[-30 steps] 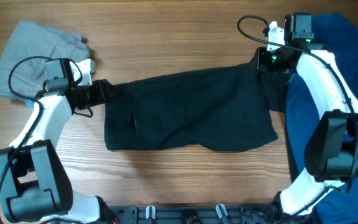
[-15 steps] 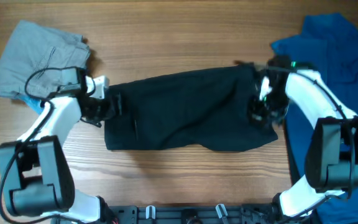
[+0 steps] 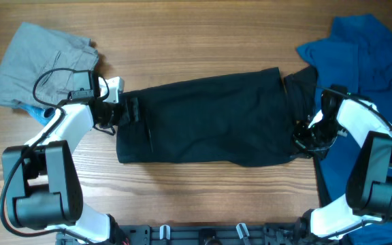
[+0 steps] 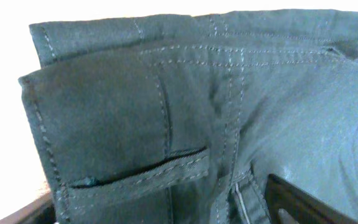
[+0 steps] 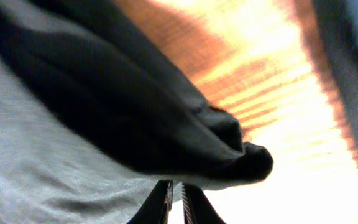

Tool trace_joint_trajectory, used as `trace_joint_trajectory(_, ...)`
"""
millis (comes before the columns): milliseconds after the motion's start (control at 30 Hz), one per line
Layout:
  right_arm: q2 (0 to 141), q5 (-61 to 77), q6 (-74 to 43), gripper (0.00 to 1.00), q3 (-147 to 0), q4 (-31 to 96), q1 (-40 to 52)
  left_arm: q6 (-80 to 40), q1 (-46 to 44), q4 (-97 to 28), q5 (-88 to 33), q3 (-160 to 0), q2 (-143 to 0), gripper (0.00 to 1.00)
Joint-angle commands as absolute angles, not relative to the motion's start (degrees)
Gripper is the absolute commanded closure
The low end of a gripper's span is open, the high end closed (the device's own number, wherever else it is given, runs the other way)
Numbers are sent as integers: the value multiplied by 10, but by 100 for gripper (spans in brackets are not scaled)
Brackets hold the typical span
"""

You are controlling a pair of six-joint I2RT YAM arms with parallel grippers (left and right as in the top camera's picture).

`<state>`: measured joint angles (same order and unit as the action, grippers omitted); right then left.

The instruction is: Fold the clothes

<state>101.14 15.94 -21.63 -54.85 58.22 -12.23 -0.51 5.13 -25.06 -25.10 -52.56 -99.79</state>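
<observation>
The black shorts (image 3: 209,122) lie spread flat across the middle of the table, waistband to the left. My left gripper (image 3: 126,110) sits at the waistband's left edge. In the left wrist view (image 4: 154,208) its fingers stand wide apart with the stitched waistband and pocket welt (image 4: 241,93) between them. My right gripper (image 3: 303,139) is at the shorts' lower right corner. In the right wrist view (image 5: 176,190) its fingers are nearly together, with their tips at the bunched hem (image 5: 135,112).
A crumpled grey garment (image 3: 39,58) lies at the back left with a pale blue scrap (image 3: 41,113) beside it. A large blue garment (image 3: 366,61) covers the right side, just behind my right arm. Wooden table (image 3: 196,41) shows behind the shorts.
My right gripper has moved from the shorts' top right corner down across the cloth to the lower right corner. My left gripper has shifted slightly right onto the waistband edge.
</observation>
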Motion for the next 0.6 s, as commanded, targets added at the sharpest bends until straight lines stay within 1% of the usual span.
trace_joint_trajectory(0, 965, 151, -164, 88, -583, 593, -126, -4, 48, -266, -273, -518, -1013, 26)
trace_joint_trajectory(33, 937, 155, -160, 87, -588, 594, -126, -4, 44, -265, -273, -517, -1017, 37)
trace_joint_trajectory(67, 908, 155, -155, 85, -591, 592, -126, -4, 36, -266, -274, -517, -1024, 42)
trace_joint_trajectory(100, 881, 155, -154, 83, -592, 590, -126, -4, 30, -272, -273, -517, -1030, 40)
trace_joint_trajectory(133, 864, 155, -154, 81, -592, 590, -126, -4, 28, -278, -267, -517, -1034, 14)
trace_joint_trajectory(167, 847, 155, -154, 80, -592, 590, -126, -4, 27, -284, -263, -517, -1038, 10)
trace_joint_trajectory(200, 826, 156, -154, 78, -592, 590, -126, -4, 27, -294, -257, -517, -1044, 12)
trace_joint_trajectory(267, 811, 157, -154, 77, -592, 590, -126, -4, 27, -298, -248, -517, -1050, 43)
trace_joint_trajectory(333, 811, 166, -149, 78, -592, 592, -126, -4, 28, -296, -248, -517, -1050, 89)
trace_joint_trajectory(367, 811, 168, -150, 78, -592, 590, -126, -4, 28, -300, -248, -518, -1050, 96)
trace_joint_trajectory(400, 811, 168, -150, 78, -592, 587, -126, -4, 30, -321, -247, -528, -1049, 96)
trace_joint_trajectory(500, 811, 171, -148, 78, -592, 578, -126, -4, 50, -446, -204, -600, -1035, 96)
trace_joint_trajectory(567, 811, 204, -125, 78, -592, 563, -126, -4, 59, -572, -158, -701, -1023, 96)
